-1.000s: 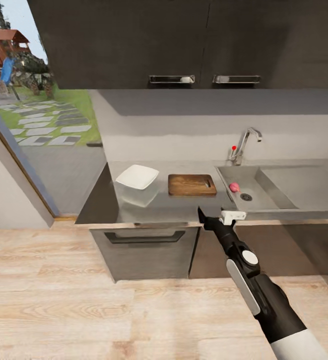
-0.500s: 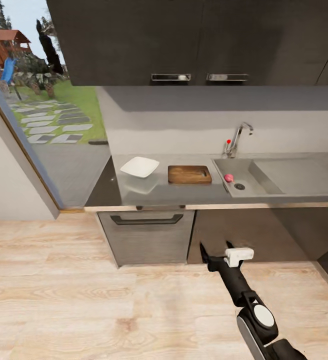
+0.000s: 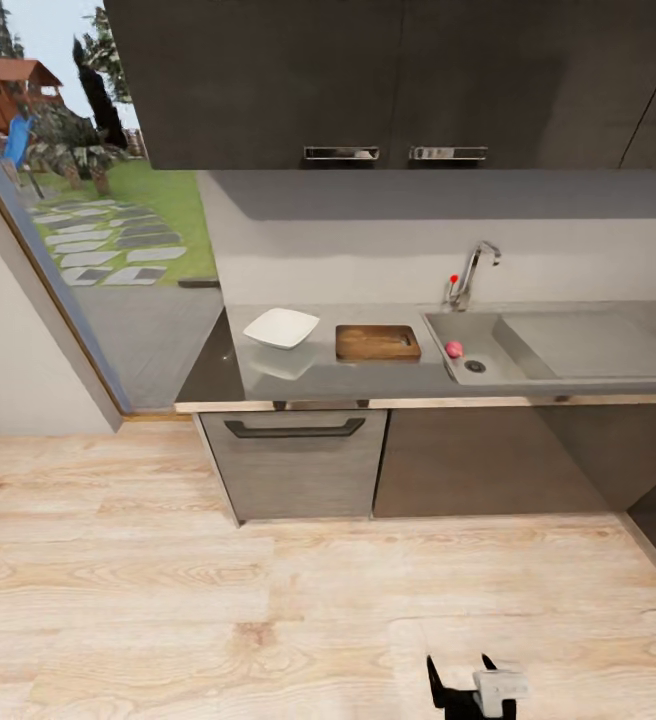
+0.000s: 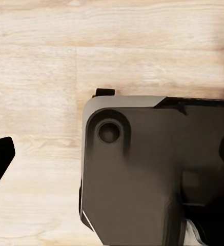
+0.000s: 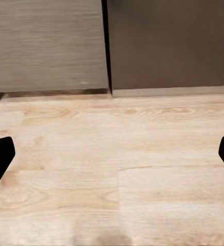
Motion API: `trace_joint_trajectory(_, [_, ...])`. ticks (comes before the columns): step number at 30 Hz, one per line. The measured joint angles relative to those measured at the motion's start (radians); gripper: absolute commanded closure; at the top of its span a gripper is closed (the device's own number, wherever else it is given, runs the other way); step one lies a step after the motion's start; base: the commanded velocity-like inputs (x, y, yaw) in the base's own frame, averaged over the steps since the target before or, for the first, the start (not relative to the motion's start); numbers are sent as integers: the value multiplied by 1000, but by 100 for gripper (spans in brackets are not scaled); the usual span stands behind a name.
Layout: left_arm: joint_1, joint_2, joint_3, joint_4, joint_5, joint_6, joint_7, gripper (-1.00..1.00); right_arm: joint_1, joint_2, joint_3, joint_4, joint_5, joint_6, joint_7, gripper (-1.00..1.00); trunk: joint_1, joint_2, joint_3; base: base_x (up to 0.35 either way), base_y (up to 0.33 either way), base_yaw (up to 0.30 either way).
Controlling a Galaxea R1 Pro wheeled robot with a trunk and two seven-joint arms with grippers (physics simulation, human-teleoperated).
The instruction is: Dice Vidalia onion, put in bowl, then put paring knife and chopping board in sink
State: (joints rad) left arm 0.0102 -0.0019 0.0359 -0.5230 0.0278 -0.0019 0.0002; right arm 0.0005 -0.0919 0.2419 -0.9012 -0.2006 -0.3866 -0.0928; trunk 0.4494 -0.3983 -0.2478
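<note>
Onion (image 3: 454,349): in sink (image 3: 548,372), beside drain; small, round, firm, likely to roll, so pinch across its middle.
Board (image 3: 377,343): on countertop (image 3: 318,381), between bowl (image 3: 281,328) and sink.
Right gripper (image 3: 462,672): fingers spread, empty, low over floor.
Left gripper: state unclear.

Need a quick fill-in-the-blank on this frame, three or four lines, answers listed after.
1. The Vidalia onion lies inside the ____, near the drain.
2. On the countertop, the chopping board sits between the sink and the white ____.
3. The right gripper, low over the wooden ____, has its fingers spread and holds nothing.
4. The tap carries a ____ knob.

Missing words: sink; bowl; floor; red
</note>
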Motion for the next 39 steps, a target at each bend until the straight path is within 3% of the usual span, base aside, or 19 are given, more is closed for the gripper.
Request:
trace_joint_trajectory(13, [0, -10, -4, -16, 0, -1, 1, -100, 1, 6, -2, 65, -4, -36, -3, -100, 0, 0, 1, 8, -31, -29])
trace_joint_trajectory(24, [0, -10, -4, -9, 0, -2, 1, -100, 2, 8, -1, 67, -3, -36, -3, -100, 0, 0, 13, 67, -283, -178])
trace_joint_trajectory(34, [0, -10, -4, -9, 0, -2, 1, -100, 1, 10, 1, 69, -2, -36, -4, -100, 0, 0, 14, 78, -303, -14])
trace_joint_trajectory(39, [0, -11, -4, -9, 0, -2, 1, -100, 1, 31, 0, 69, 1, -37, -6, -100, 0, 0, 15, 92, -303, 0])
